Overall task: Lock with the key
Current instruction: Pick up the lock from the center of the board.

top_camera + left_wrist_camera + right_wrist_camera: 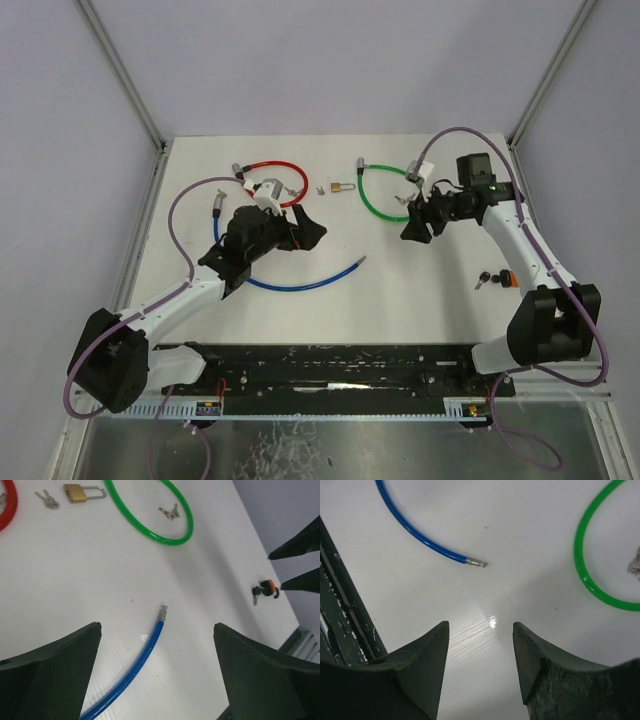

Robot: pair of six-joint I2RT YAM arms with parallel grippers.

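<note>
My left gripper (157, 626) hangs with jaws wide apart above the metal tip of the blue cable (152, 640). My right gripper (480, 625) is parted too, with bare table between its fingers. There are three glossy cables; the others are a green cable (175, 543) and a red cable (14, 502). Between those two lies one brass padlock (75, 492), with silver keys (47, 500) just beside it. A second bunch (170, 513), perhaps two keys, lies inside the green loop. A black-headed key and a black-and-orange lock sit well apart, near the right arm.
</note>
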